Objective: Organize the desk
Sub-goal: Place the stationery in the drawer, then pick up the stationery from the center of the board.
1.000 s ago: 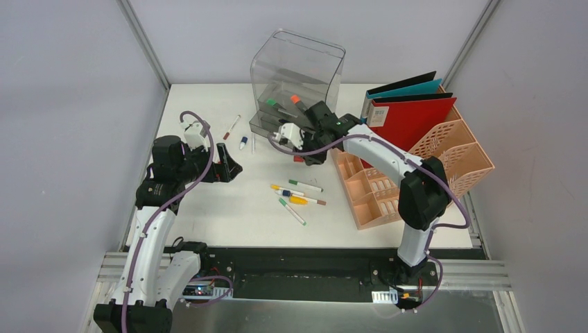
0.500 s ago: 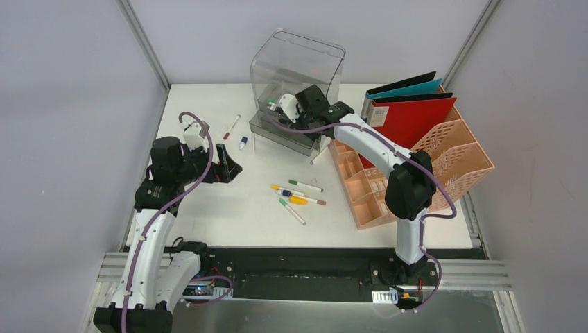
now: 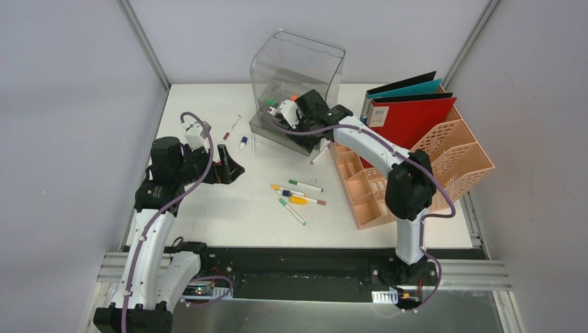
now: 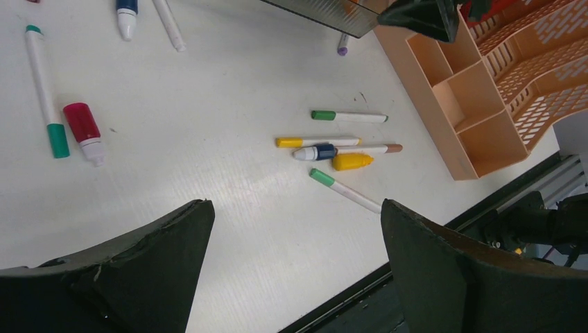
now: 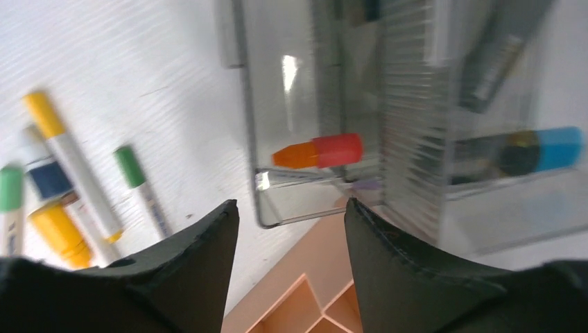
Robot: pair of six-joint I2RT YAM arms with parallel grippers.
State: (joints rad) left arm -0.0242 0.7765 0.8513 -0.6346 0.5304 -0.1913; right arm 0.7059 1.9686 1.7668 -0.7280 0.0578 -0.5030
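Observation:
The white desk [image 3: 208, 208] carries loose markers: a cluster [image 3: 298, 194] in the middle, a red-tipped one [image 3: 232, 126] and a blue cap [image 3: 243, 142] toward the back. My left gripper [image 3: 232, 168] hovers open over the left side; its wrist view shows the gripper [image 4: 295, 205] empty, above bare desk near the cluster [image 4: 333, 149]. My right gripper [image 3: 284, 111] is at the clear drawer box [image 3: 298, 62]. In the right wrist view the gripper [image 5: 291, 205] is open and empty, and an orange-red marker [image 5: 319, 151] lies in the pulled-out drawer below it.
A peach lattice file rack [image 3: 454, 159] with red and teal folders [image 3: 409, 121] stands at the right, with a peach compartment tray [image 3: 367, 187] in front. A green-capped marker [image 4: 41, 90] and a red-capped one [image 4: 83, 125] lie left. The desk's black front edge [image 3: 291, 253] is near.
My right gripper moved a little further back over the open drawer, and its jaws opened. The left arm stayed put.

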